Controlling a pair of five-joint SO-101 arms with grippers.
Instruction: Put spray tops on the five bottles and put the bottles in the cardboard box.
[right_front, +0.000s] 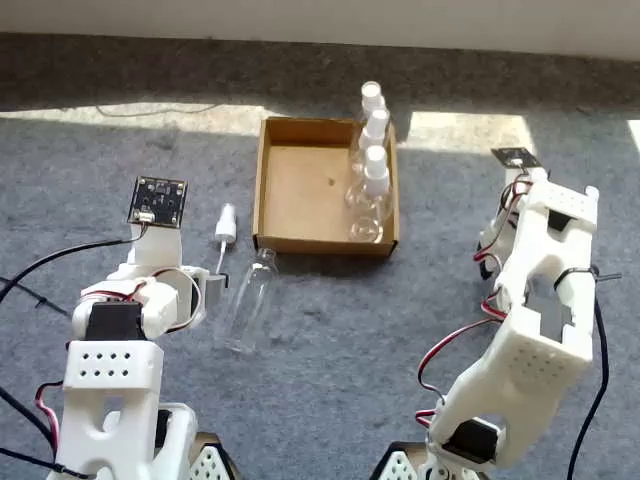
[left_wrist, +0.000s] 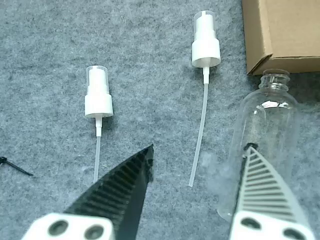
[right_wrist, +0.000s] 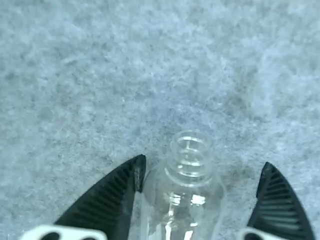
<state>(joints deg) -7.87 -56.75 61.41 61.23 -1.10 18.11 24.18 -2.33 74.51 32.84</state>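
The cardboard box (right_front: 300, 243) holds three clear bottles with white spray tops (right_front: 375, 172) along its right wall. In front of the box another clear bottle (right_front: 250, 298) (left_wrist: 265, 135) lies topless on the carpet, its neck toward the box corner (left_wrist: 280, 35). Two loose spray tops (left_wrist: 98, 97) (left_wrist: 206, 47) lie beside it, one also seen from above (right_front: 225, 225). My left gripper (left_wrist: 197, 162) hovers open over the tops' tubes, its white finger over the lying bottle. My right gripper (right_wrist: 202, 175) is open, with a second topless bottle (right_wrist: 189, 155) between its fingers.
Grey carpet covers the whole surface. The left arm (right_front: 130, 330) stands at the front left and the right arm (right_front: 540, 300) at the front right. A small black tie (left_wrist: 12, 167) lies near the left gripper. Cables trail at the left edge.
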